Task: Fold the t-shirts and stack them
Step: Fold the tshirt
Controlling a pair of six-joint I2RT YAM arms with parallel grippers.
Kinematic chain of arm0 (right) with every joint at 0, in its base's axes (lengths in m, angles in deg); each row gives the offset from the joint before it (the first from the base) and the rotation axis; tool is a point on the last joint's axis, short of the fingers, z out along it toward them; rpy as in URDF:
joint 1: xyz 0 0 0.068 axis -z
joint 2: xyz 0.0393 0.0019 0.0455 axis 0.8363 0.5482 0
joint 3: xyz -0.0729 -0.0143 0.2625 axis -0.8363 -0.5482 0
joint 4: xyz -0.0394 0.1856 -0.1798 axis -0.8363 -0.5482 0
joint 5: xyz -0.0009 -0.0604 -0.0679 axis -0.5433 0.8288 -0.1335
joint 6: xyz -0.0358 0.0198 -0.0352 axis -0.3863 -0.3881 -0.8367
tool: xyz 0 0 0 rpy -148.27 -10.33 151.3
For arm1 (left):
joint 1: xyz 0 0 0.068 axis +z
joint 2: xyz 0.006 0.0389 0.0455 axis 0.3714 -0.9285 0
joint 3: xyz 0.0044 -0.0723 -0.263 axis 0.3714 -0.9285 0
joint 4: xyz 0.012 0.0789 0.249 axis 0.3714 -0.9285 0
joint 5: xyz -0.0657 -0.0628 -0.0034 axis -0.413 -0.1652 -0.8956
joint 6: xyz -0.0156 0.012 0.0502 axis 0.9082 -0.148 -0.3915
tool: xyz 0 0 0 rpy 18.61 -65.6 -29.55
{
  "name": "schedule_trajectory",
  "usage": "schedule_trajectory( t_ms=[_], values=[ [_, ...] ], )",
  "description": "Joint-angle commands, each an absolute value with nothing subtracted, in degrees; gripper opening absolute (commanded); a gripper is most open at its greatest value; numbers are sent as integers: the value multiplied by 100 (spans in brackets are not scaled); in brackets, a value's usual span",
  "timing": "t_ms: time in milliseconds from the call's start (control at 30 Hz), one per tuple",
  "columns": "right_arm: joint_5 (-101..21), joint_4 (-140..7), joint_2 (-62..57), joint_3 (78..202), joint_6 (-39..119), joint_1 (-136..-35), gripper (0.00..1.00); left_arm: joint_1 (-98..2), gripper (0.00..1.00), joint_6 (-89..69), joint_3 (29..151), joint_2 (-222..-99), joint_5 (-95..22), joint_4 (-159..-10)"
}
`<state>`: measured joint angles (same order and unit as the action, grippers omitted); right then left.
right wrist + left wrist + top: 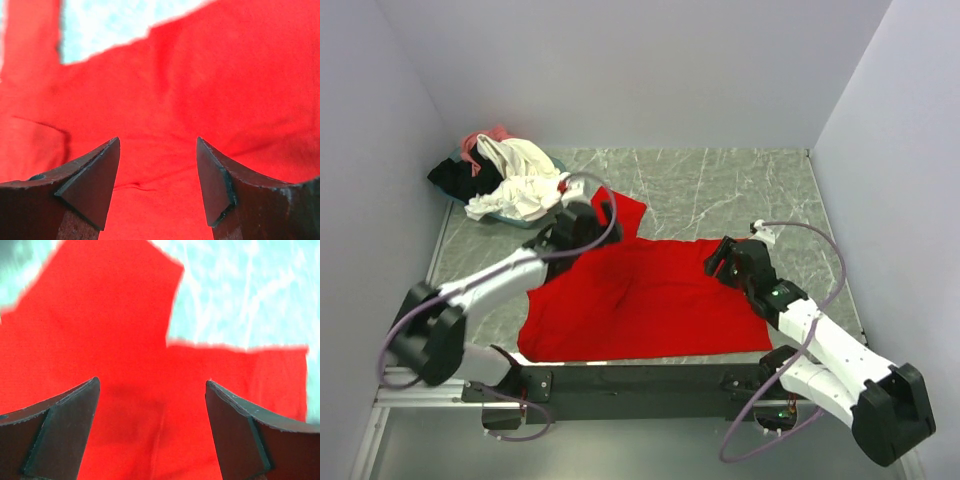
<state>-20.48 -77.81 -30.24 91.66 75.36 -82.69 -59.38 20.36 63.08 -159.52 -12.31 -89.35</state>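
The red t-shirt (640,300) lies spread on the table's near middle, one sleeve (620,212) pointing to the back. It fills the left wrist view (100,340) and the right wrist view (200,90). My left gripper (582,228) hovers over the shirt's back left part, jaws open and empty (152,385). My right gripper (723,257) is over the shirt's right edge, jaws open and empty (157,142). Cream-white (520,180), black (448,178) and pink (482,140) t-shirts lie heaped at the back left.
The heap rests on a teal-rimmed tray (525,220) in the back left corner. Grey walls close in the marble table (740,190) on three sides. A black rail (640,380) runs along the near edge between the arm bases.
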Motion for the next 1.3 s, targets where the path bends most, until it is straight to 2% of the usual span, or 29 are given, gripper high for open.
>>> schedule_trajectory(
  t_ms=[0, 333, 533, 1267],
  values=[
    [-2115, -7633, -3328, 9452, 6989, -8233, 70, -5503, 92, 1463, 7240, -16931, -1384, -9017],
    [-2493, -7413, -3460, 9646, 6698, -8233, 70, -5064, 86, 847, 10868, -19946, -918, -10027],
    [-2651, -7308, -3645, 9523, 6646, -8233, 70, -4826, 79, 776, 12118, -21160, -953, -10475],
    [-3344, -6886, -3399, 9206, 6760, -8224, 70, -4571, 80, 680, 12560, -22066, -856, -10230]
  ],
)
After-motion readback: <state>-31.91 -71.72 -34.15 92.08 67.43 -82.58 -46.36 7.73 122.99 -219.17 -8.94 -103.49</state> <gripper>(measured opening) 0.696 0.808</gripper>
